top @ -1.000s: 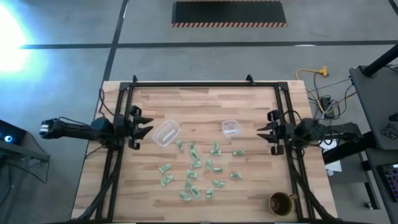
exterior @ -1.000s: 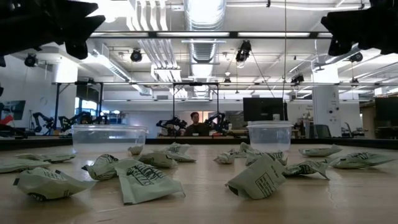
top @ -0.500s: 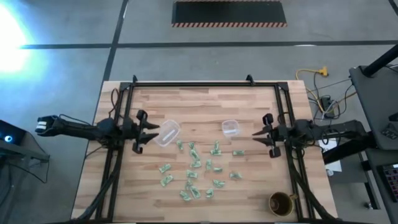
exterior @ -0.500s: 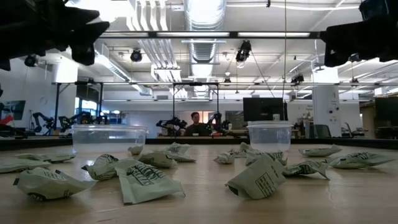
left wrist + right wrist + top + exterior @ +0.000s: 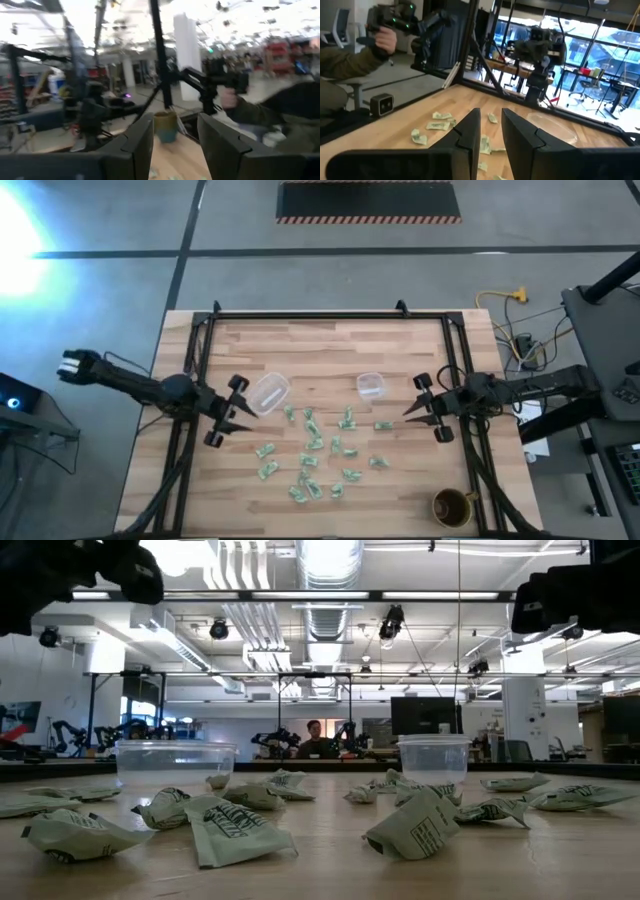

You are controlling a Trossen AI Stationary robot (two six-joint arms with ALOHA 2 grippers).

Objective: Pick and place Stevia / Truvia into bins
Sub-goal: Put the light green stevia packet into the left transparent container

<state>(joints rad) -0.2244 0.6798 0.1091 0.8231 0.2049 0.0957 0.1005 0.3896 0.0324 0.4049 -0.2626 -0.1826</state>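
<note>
Wooden planks make up your table (image 5: 330,345), framed by a black rail and standing on a grey concrete floor. Take the table's centre as the clock hub in the high view, with 12 at the far edge.

Your Stevia / Truvia packets (image 5: 313,456) lie loose in a scatter running from the hub down toward 6 o'clock, none of them inside a tub. In the low view they sit crumpled on the wood in front of both bins (image 5: 176,761).

The larger clear bin (image 5: 267,394) is at about 10 o'clock, tilted askew to the table's edges. The smaller clear bin (image 5: 371,386) is at about 1 o'clock. Both look empty as far as the low view shows. A round brown cup (image 5: 451,506) stands near the corner at 5 o'clock.

Your left end effector (image 5: 229,410) hangs above the table at 9 o'clock, just beside the larger bin, its fingers spread and released, holding nothing. Your right end effector (image 5: 422,406) is at 3 o'clock, near the smaller bin and the outermost packets; its fingers (image 5: 464,131) stand slightly apart with nothing between them.

Beyond the table a person's hand (image 5: 385,41) grips a dark handheld controller, and another person sits far off in the room (image 5: 314,741).
</note>
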